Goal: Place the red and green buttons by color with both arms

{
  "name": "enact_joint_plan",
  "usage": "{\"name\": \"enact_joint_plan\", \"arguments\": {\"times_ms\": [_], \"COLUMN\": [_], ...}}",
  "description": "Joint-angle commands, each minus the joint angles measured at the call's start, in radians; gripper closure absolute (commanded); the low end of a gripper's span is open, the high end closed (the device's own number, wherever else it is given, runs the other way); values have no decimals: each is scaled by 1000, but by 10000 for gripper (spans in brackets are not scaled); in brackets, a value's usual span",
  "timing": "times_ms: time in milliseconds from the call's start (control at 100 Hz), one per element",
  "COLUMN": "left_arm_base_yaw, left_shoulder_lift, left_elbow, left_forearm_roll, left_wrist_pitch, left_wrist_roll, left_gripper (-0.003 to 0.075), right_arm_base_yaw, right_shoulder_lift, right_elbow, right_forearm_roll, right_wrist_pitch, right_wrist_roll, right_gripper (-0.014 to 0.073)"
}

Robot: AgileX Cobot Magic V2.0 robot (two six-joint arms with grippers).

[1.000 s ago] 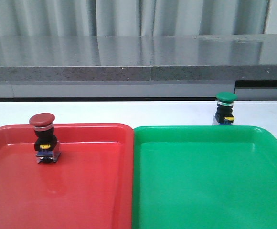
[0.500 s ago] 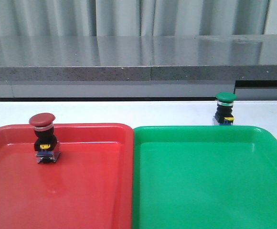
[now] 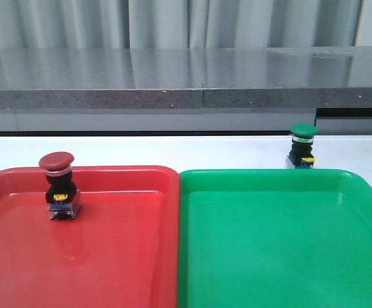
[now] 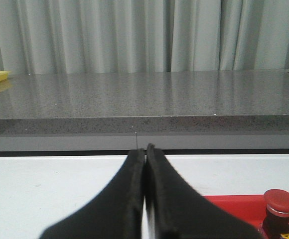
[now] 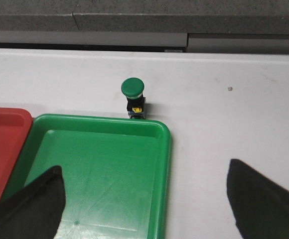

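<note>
The red button [image 3: 59,186] stands upright inside the red tray [image 3: 109,256], near its far left corner. The green button [image 3: 302,146] stands on the white table just behind the far rim of the green tray [image 3: 282,256], outside it. Neither gripper shows in the front view. In the left wrist view my left gripper [image 4: 145,150] is shut with nothing between its fingers, and the red button [image 4: 280,211] sits off to one side of it. My right gripper [image 5: 144,167] is open wide above the green tray's [image 5: 160,164] edge, well short of the green button [image 5: 133,97].
The two trays lie side by side, touching, and fill the near part of the table. Behind the white table [image 3: 173,151] runs a grey stone ledge [image 3: 186,80] with curtains behind. A corner of the red tray [image 5: 5,144] shows in the right wrist view.
</note>
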Motion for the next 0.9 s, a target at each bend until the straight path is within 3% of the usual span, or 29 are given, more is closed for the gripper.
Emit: {"name": "enact_joint_plan", "arguments": {"times_ms": [0, 490, 890], "left_arm_base_yaw": [2, 2, 2], "left_shoulder_lift": [-29, -29, -29], "left_elbow": [42, 42, 42], "left_forearm_roll": [-5, -5, -5], "left_wrist_pitch": [-82, -82, -82], "left_wrist_roll": [-11, -11, -11], "left_gripper": [739, 739, 739], "right_arm_base_yaw": [-4, 76, 76], "right_shoulder_lift": [44, 508, 867], "right_elbow": [-38, -241, -427], "right_forearm_roll": [29, 55, 55], "right_wrist_pitch": [-109, -179, -239], "right_wrist_roll": [-6, -6, -7], "right_gripper": [-61, -61, -61]}}
